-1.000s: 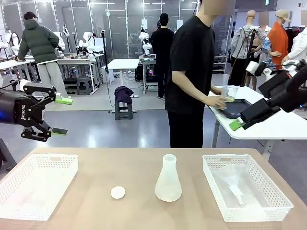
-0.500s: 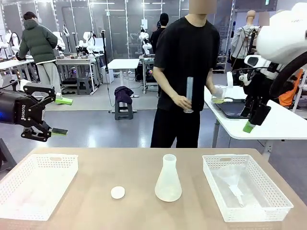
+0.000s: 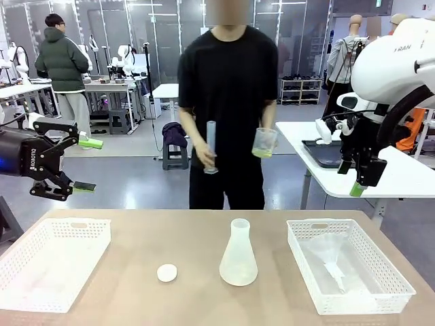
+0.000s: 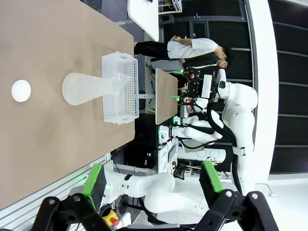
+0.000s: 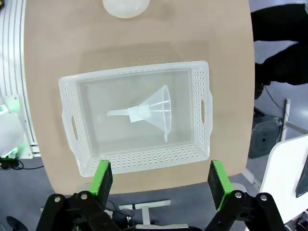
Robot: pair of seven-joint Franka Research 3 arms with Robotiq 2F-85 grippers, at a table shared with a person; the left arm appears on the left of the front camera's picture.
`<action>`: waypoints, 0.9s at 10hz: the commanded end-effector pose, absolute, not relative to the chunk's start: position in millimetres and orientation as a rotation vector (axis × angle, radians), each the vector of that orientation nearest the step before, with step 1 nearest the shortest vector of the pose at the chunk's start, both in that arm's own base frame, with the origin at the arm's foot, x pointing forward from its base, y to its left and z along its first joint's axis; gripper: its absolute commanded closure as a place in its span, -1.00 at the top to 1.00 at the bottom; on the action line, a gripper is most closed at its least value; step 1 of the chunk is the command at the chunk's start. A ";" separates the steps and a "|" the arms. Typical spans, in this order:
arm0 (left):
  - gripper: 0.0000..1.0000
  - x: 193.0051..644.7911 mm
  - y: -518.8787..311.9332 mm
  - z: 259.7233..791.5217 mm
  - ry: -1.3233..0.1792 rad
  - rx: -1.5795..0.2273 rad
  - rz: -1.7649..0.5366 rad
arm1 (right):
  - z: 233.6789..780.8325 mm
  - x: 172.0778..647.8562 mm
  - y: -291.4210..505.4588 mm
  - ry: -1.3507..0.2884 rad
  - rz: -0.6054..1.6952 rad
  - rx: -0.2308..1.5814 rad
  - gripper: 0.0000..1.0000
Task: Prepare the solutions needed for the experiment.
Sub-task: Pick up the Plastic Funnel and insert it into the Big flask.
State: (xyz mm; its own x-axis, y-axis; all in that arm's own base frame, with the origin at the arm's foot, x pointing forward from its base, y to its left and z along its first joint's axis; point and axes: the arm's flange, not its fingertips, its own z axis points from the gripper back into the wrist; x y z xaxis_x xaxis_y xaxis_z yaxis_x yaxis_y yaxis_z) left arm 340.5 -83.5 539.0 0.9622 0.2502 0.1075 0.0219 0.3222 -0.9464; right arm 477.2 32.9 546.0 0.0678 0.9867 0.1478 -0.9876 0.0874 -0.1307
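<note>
Moved: person is now turned square to the table, where a second ago the side table was faced; beaker and cylinder are carried along; right gripper, earlier slanted sideways, is now pointed down
Liquid: a little, pale yellow-green, is seen at the bottom of the beaker, beyond the table's far edge and well apart from the flask
Beaker: held up at waist height in one hand of the person
Cylinder: held upright in the other hand, near the beaker; contents cannot be told
Flask: stood upright at mid-table, between cap and right basket
Cap: white, round, laid flat left of the flask, not touching it
Right basket: set at the table's right end; a clear funnel is laid on its side within
Left basket: set at the table's left end
Left gripper: held beyond the left basket, off the table's far left corner; jaws are spread wide, nothing between them
Right gripper: hung above the right basket, facing down into it; jaws are spread wide, nothing held
</note>
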 end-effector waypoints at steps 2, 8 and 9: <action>1.00 339.5 -86.6 539.8 -0.246 -1.264 0.160 | 549.8 476.3 33.3 -0.224 1.476 0.006 1.00; 1.00 339.5 -86.6 539.8 -0.246 -1.264 0.160 | 493.6 511.2 45.6 -0.076 1.612 0.111 1.00; 1.00 339.5 -86.6 539.8 -0.246 -1.264 0.160 | 480.1 520.3 46.9 -0.048 1.601 0.146 1.00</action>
State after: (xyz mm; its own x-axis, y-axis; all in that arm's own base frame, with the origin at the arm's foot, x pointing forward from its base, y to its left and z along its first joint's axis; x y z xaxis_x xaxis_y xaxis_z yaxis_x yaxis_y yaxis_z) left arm 340.3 -83.4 539.1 0.9623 0.2499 0.1077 0.0222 0.3225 -0.9463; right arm 505.6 47.3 479.5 -0.0050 0.9929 0.1191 -0.9997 -0.0076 0.0213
